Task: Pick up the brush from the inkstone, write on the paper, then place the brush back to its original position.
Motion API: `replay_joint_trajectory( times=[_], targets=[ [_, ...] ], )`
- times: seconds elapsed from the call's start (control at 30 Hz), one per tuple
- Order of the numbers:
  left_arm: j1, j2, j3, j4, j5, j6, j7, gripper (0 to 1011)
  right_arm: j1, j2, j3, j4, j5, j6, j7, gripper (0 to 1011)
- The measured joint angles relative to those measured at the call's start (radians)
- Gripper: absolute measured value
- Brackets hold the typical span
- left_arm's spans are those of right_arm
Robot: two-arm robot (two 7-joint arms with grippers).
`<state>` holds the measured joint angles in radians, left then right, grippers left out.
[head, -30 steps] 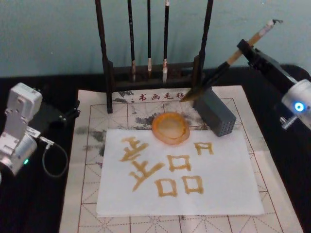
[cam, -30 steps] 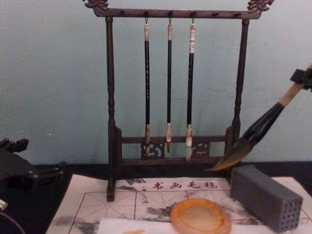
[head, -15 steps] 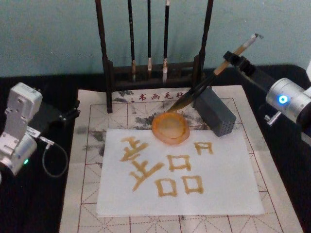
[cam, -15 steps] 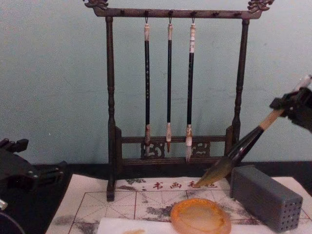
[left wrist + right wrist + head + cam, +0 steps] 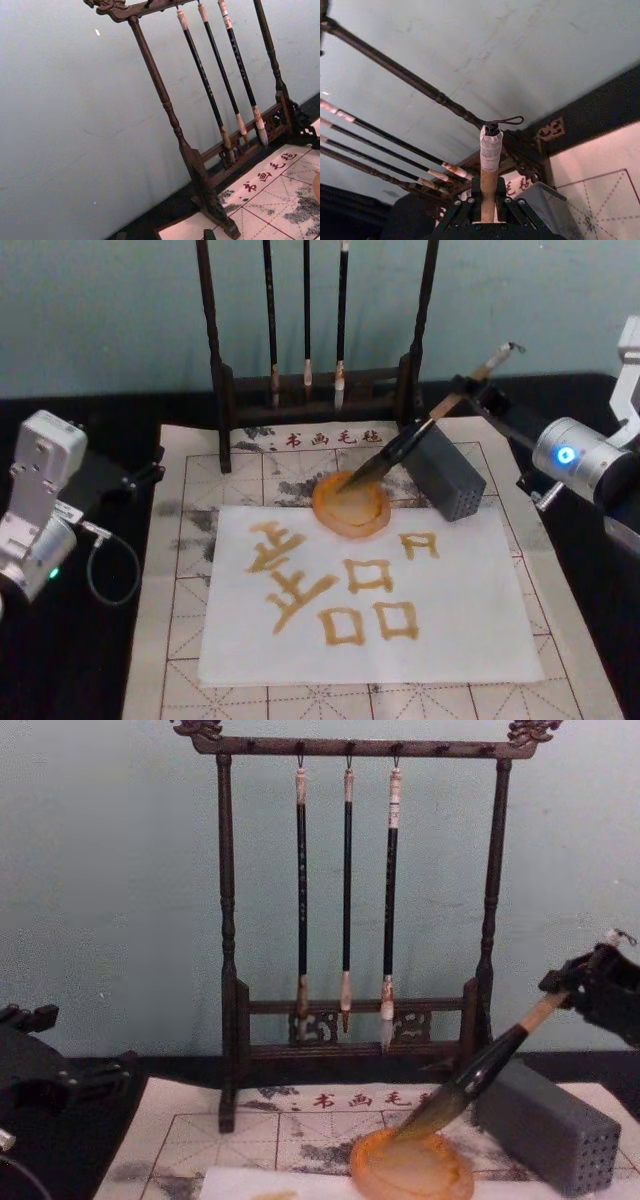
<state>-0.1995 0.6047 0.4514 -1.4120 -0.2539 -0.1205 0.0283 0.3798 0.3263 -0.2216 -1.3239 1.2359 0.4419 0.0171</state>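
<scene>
My right gripper (image 5: 470,398) is shut on the tan upper handle of the brush (image 5: 412,436), which slants down to the left. Its dark bristle tip rests on the far rim of the orange inkstone (image 5: 351,505), as the chest view also shows with the brush (image 5: 478,1070) touching the inkstone (image 5: 412,1168). In the right wrist view the fingers (image 5: 510,209) clamp the handle below the brush's white end cap (image 5: 490,141). The white paper (image 5: 460,630) carries several ochre characters in front of the dish. My left gripper (image 5: 140,476) is parked at the left of the mat.
A grey rectangular block with small holes (image 5: 444,475) sits right beside the inkstone, under the brush handle. A dark wooden rack (image 5: 222,390) with three slim hanging brushes (image 5: 347,890) stands behind. The gridded felt mat (image 5: 180,640) lies under the paper on a black table.
My right gripper has carried the brush down and to the left, from above the grey block until the tip touches the inkstone rim. The left arm has not moved.
</scene>
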Motion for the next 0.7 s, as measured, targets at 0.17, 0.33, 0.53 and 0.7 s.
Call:
replay_joint_trajectory(
  times=[0.17, 0.33, 0.53, 0.7],
  targets=[
    [0.0, 0.0, 0.0, 0.0, 0.0, 0.0, 0.0, 1001, 0.001, -0.011, 0.001, 0.007, 0.022, -0.001, -0.04, 181],
    [0.0, 0.0, 0.0, 0.0, 0.0, 0.0, 0.0, 1001, -0.003, -0.019, 0.001, 0.006, 0.038, -0.017, -0.079, 181],
    [0.0, 0.0, 0.0, 0.0, 0.0, 0.0, 0.0, 1001, -0.004, -0.024, -0.006, 0.008, 0.047, -0.039, -0.112, 181],
    [0.0, 0.0, 0.0, 0.0, 0.0, 0.0, 0.0, 1001, -0.005, -0.025, -0.014, 0.01, 0.054, -0.051, -0.126, 181]
  ],
)
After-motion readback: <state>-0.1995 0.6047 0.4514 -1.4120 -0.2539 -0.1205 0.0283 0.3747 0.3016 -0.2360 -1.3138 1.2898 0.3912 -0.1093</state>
